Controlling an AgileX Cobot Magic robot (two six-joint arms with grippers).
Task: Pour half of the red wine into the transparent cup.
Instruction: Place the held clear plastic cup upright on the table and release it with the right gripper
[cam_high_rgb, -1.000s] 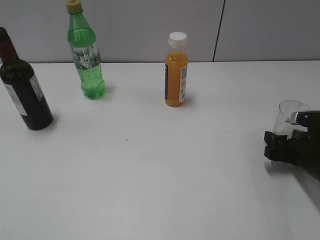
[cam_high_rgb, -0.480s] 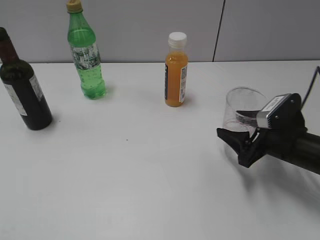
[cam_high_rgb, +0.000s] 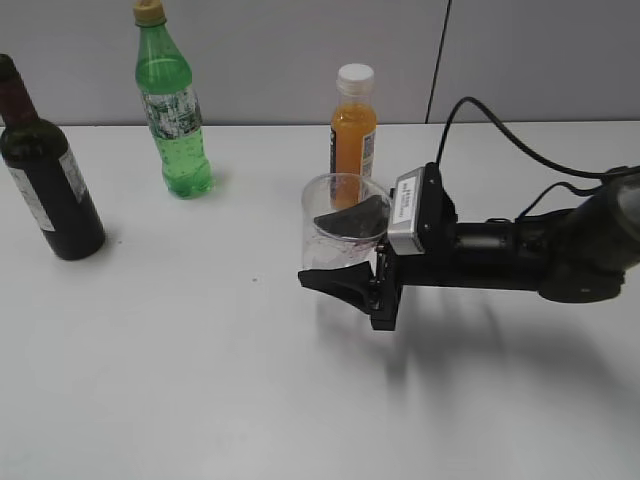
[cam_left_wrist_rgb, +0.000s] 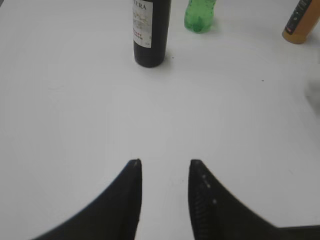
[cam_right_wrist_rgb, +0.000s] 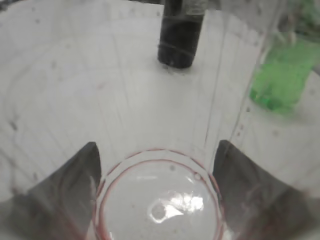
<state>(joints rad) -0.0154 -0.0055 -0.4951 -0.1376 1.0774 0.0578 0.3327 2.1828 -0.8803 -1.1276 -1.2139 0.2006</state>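
Observation:
The red wine bottle (cam_high_rgb: 45, 180), dark green glass with a white label, stands upright at the far left of the table; it also shows in the left wrist view (cam_left_wrist_rgb: 150, 31) and through the cup in the right wrist view (cam_right_wrist_rgb: 180, 35). My right gripper (cam_high_rgb: 350, 250) is shut on the transparent cup (cam_high_rgb: 335, 230), holding it upright near the table's middle. In the right wrist view the cup (cam_right_wrist_rgb: 160, 200) fills the frame, its pink-stained bottom between my fingers (cam_right_wrist_rgb: 157, 165). My left gripper (cam_left_wrist_rgb: 164, 165) is open and empty over bare table, short of the wine bottle.
A bright green soda bottle (cam_high_rgb: 172, 110) stands at the back left and shows in the left wrist view (cam_left_wrist_rgb: 199, 15). An orange juice bottle (cam_high_rgb: 352, 125) with a white cap stands just behind the cup. The white table (cam_high_rgb: 200, 380) stretches toward the front.
My right arm has carried the cup from the table's right edge leftward to the middle, in front of the juice bottle. The bottles have not moved.

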